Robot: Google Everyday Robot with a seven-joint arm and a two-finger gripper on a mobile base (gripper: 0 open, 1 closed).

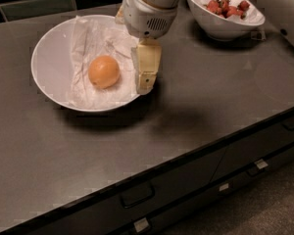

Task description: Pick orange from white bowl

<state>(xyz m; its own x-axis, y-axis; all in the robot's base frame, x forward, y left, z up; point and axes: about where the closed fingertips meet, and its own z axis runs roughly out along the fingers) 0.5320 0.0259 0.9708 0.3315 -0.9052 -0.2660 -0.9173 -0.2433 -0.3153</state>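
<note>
The orange [104,71] lies on crinkled white paper in the middle of the wide white bowl [48,62], at the left of the dark counter. My gripper [146,82] hangs from the white arm [149,6] over the bowl's right rim, just right of the orange and apart from it. It holds nothing that I can see.
A smaller, deeper white bowl [220,28] with red strawberries [228,6] stands at the back right. The dark counter [206,97] runs to a front edge with drawers and handles [137,195] below. A dark tiled wall is behind.
</note>
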